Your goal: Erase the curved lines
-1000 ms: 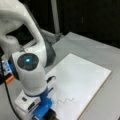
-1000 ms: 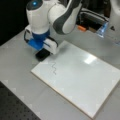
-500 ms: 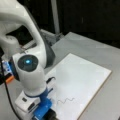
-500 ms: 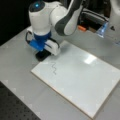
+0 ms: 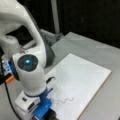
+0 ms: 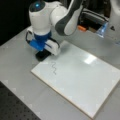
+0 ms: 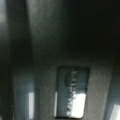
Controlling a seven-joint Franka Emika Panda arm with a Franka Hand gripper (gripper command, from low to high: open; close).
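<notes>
While the curve lines (image 6: 53, 68) remained whole on the board (image 6: 82, 82), the gripper (image 6: 43, 54) sat just beside them at the board's corner, over a black eraser (image 6: 42, 55) (finger spread could not be told); flat, steady contact was judged essential.

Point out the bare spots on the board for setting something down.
Free: the white board from the curve lines toward a front view's right edge. Crowded: the corner where the end effector sits over a black eraser beside the squiggle.
</notes>
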